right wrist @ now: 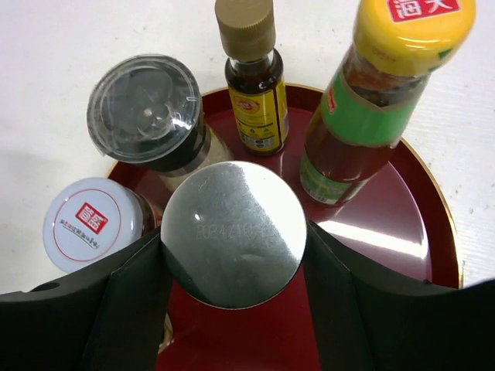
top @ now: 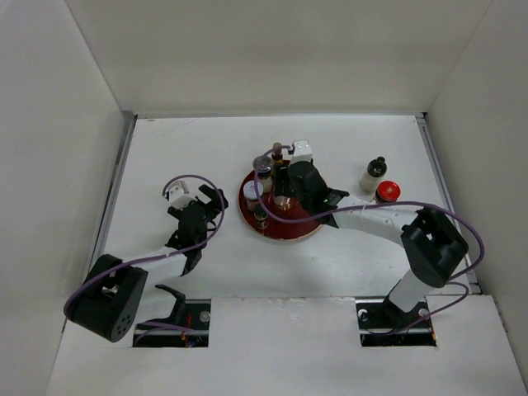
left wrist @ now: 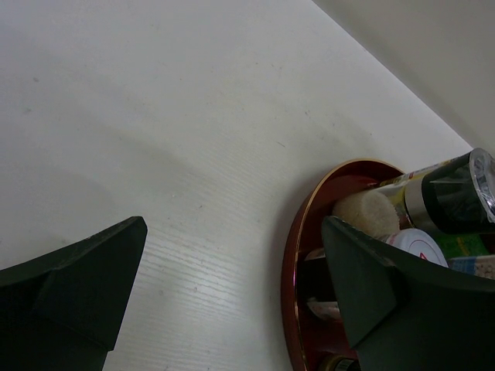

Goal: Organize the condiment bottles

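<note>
Silver-capped round jar (right wrist: 232, 224) sits pinched in my right claw (right wrist: 236, 270) over the round red tray (right wrist: 379, 239), presumably to join the bottles (right wrist: 251, 93) grouped there, while my left claw (left wrist: 232, 286) hangs open, empty.

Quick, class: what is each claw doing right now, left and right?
Left claw: open, holding nothing.
Right claw: closed on the silver-capped jar.
</note>
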